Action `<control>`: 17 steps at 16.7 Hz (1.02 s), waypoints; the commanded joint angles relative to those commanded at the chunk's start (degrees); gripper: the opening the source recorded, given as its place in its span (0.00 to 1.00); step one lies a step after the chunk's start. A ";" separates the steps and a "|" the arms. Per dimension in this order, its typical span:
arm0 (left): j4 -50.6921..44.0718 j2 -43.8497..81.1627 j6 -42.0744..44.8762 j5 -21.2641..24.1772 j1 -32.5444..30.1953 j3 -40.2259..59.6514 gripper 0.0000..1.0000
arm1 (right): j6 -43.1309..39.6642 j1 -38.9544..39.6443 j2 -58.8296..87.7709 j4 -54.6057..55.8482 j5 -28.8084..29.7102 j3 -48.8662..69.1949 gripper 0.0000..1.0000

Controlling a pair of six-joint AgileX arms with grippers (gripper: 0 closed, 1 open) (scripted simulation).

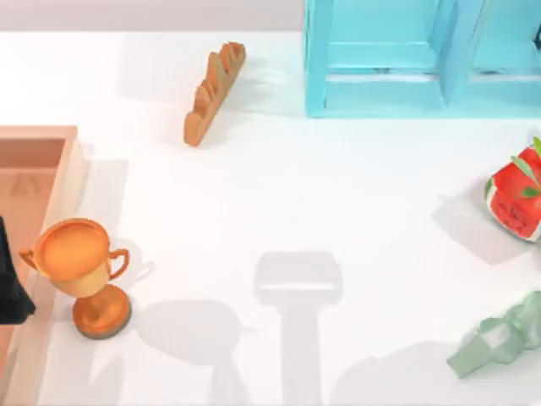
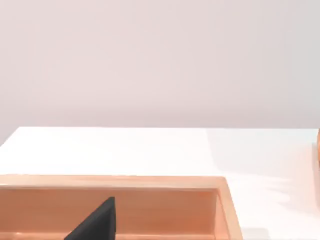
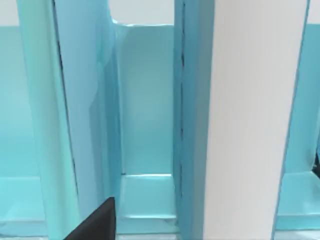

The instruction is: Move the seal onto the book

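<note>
Where the seal and the book sit I cannot tell from here, so I go by what stands around them on the white desk.

The left end effector is a dark shape at the 9 o'clock edge of the desk, hanging over a shallow wooden tray that runs along that side. Its wrist camera looks across the tray's far wall to bare desk and a pale wall behind, with a black tip low in the frame. Whether this end effector is open or closed I cannot tell.

Just beside the tray, at about 8 o'clock, a copper-coloured trophy stands upright on its round foot, both handles showing.

At 11 o'clock an orange-brown scalloped piece lies slanted on the desk, well apart from the trophy.

At 1 o'clock stands a light-blue shelf cabinet. The right end effector faces its compartments from close by; its wrist camera shows the blue uprights and a broad white upright panel edged in teal. Open or closed, I cannot tell here either.

At 3 o'clock a red watermelon-like cube with green leaves sits at the desk's edge, and at 4 o'clock, near it, lies a pale green translucent object.

Grey shadows fall across the desk at 6 o'clock.
</note>
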 joint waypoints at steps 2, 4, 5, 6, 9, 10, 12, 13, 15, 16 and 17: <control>0.00 0.00 0.00 0.00 0.00 0.00 1.00 | -0.02 1.17 1.80 -2.85 1.27 4.62 1.00; 0.00 0.00 0.00 0.00 0.00 0.00 1.00 | -0.06 2.22 4.55 -5.99 2.39 10.37 1.00; 0.00 0.00 0.00 0.00 0.00 0.00 1.00 | -0.09 2.54 6.01 -7.52 2.73 13.34 1.00; 0.00 0.00 0.00 0.00 0.00 0.00 1.00 | -0.12 2.75 7.38 -8.95 2.93 16.12 1.00; 0.00 0.00 0.00 0.00 0.00 0.00 1.00 | -0.17 2.86 10.14 -12.18 3.05 22.24 1.00; 0.00 0.00 0.00 0.00 0.00 0.00 1.00 | -0.16 2.84 10.52 -12.81 3.05 23.21 1.00; 0.00 0.00 0.00 0.00 0.00 0.00 1.00 | -0.15 2.83 10.67 -13.15 3.03 23.64 1.00; 0.00 0.00 0.00 0.00 0.00 0.00 1.00 | -0.15 2.83 10.67 -13.15 3.03 23.64 1.00; 0.00 0.00 0.00 0.00 0.00 0.00 1.00 | -0.15 2.83 10.67 -13.15 3.03 23.64 1.00; 0.00 0.00 0.00 0.00 0.00 0.00 1.00 | -0.15 2.83 10.67 -13.15 3.03 23.64 0.92; 0.00 0.00 0.00 0.00 0.00 0.00 1.00 | -0.15 2.83 10.67 -13.15 3.03 23.64 0.85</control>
